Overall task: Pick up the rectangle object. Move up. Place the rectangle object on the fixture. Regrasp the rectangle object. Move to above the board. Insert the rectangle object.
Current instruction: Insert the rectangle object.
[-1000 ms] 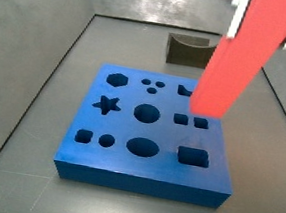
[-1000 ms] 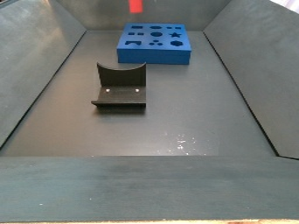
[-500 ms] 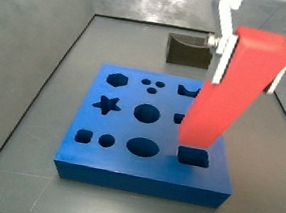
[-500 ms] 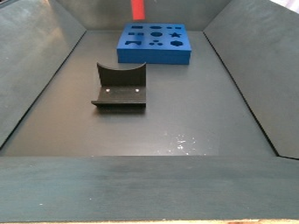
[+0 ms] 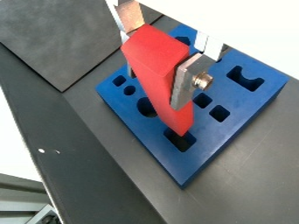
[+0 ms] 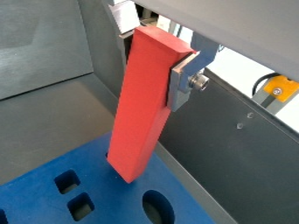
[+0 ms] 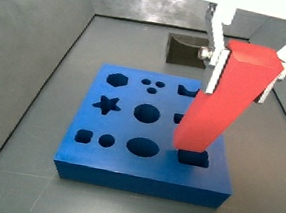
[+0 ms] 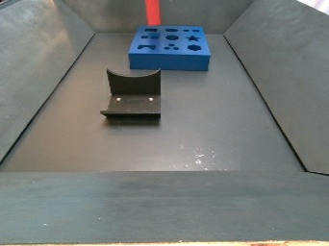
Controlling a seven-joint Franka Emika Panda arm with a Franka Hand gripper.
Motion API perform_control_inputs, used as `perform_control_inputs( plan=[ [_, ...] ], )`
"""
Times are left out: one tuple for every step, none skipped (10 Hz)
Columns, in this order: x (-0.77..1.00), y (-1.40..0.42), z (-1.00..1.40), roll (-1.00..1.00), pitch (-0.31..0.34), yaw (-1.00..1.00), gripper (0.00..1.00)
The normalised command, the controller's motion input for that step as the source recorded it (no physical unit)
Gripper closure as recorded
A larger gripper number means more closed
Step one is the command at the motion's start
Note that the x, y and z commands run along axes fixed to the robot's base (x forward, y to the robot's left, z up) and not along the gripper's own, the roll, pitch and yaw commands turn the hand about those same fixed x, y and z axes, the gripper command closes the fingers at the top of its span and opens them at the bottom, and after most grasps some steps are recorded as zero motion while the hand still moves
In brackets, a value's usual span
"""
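Now hovering over the board (image 7: 116, 125), a flat blue slab with matte faces and crisp cutouts: hexagon, star, circles, squares, resting on the dull grey floor of the bin, seen in both side views and both wrist views. Held above it, the rectangle object (image 7: 225, 101), a plain red-orange bar with rectangular section and smooth sides, hanging long axis close to vertical with a slight lean, upper end clamped, lower end pointing down at the rectangular cutout (image 7: 195, 158) near the board's front right corner. Lower end just above that hole in a side view, not yet inside by the look of it; exact gap hard to judge. Insertion judged to turn on squaring the bar's foot over that opening and taking out the lean before descending. Standing well apart behind the board, the fixture (image 8: 133, 94), small, dark, notched on top, empty. Smallest, the gripper (image 5: 162, 51), its flat silver fingers (image 5: 187, 80) clenched on the bar's upper part, 1 plate on either side, screw head visible on the near one.
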Motion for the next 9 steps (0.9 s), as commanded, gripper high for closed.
perform_control_inputs(
  plan=[
    [0.12,0.0,0.14,-1.0,-0.086,-0.11,1.0],
    [0.13,0.0,0.14,-1.0,-0.103,-0.11,1.0],
    [0.15,0.0,0.14,-1.0,-0.12,-0.11,1.0],
    [0.16,0.0,0.14,-1.0,-0.151,-0.13,1.0],
    [0.16,0.0,0.14,-1.0,-0.151,-0.13,1.0],
    [0.15,0.0,0.14,-1.0,-0.151,-0.13,1.0],
    [0.15,0.05,0.01,-1.0,-0.1,-0.07,1.0],
    [0.16,0.0,-0.43,-0.65,0.086,0.0,1.0],
    [0.14,-0.01,-0.52,-0.56,0.117,0.0,1.0]
  ],
)
